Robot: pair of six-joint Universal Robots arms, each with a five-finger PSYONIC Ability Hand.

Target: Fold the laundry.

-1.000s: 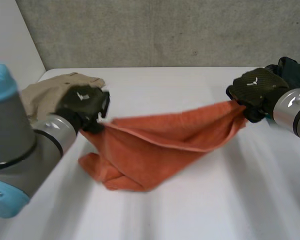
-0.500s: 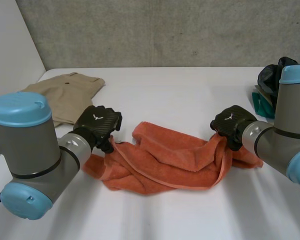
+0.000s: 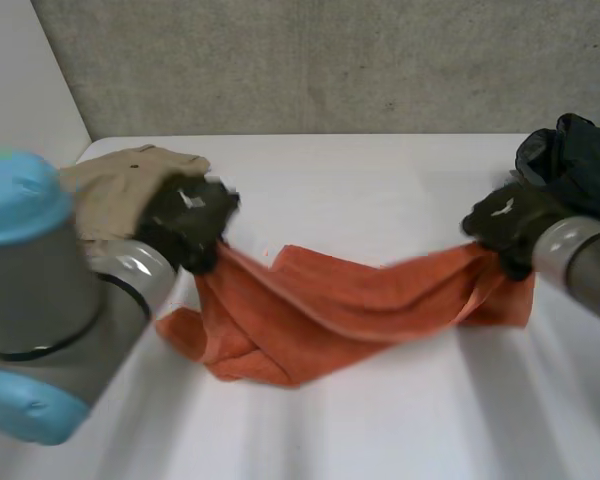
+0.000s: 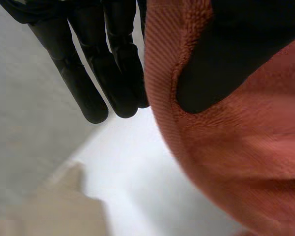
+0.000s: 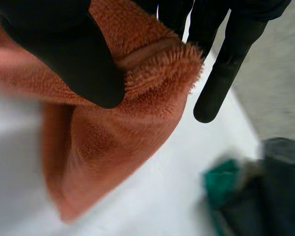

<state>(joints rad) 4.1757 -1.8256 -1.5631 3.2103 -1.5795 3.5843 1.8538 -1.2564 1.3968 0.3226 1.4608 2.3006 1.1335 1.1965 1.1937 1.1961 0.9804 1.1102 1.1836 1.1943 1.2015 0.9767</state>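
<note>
The left hand (image 3: 188,215) is pinching one end of the orange towel (image 3: 330,310) between thumb and fingers, and the right hand (image 3: 510,222) is clamping the opposite end likewise; each is bearing a small white mark too blurred to read. The towel is stretching between them, its middle sagging in folds onto the white desk (image 3: 380,430). A beige garment (image 3: 105,185) is lying behind the left hand, a dark clothes pile (image 3: 580,160) beside the right.
</note>
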